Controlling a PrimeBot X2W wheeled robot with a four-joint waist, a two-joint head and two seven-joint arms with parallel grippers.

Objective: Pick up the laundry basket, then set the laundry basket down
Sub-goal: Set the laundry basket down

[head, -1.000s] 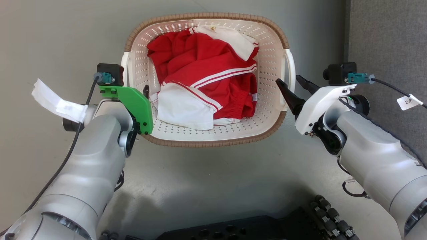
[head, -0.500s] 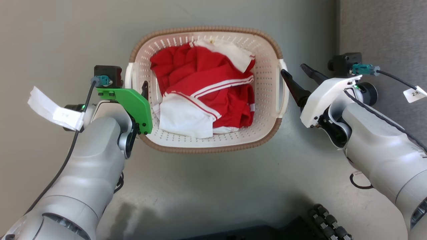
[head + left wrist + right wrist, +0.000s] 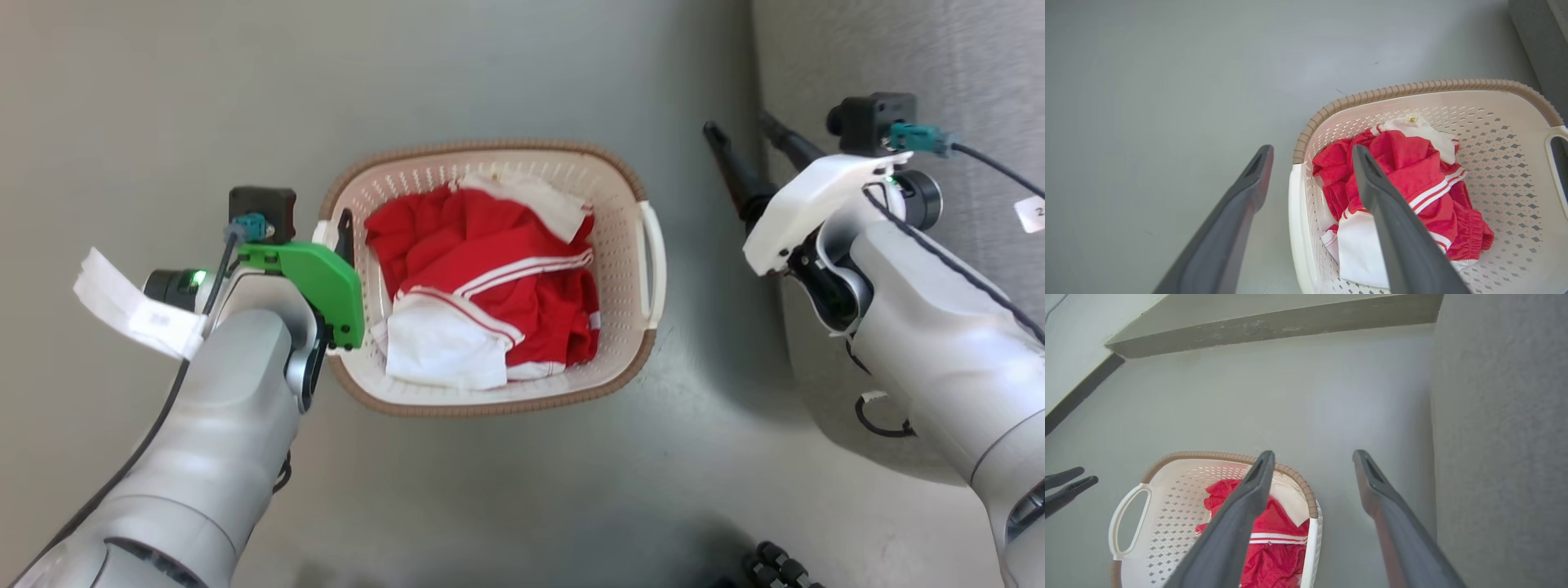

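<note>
Bare indoor room: grey floor point(image 3: 1290, 396), dark skirting point(image 3: 1081, 392), white wall point(image 3: 1081, 322).

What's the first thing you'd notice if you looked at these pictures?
The bright red and white clothes piled in the laundry basket on the grey floor, in the middle of the head view. Then the green plate on the left arm by the basket's left handle, and the right fingers hanging open, apart from the basket.

Laundry basket point(image 3: 490, 148) left handle mostly hidden behind green wrist bracket point(image 3: 318, 278).
</note>
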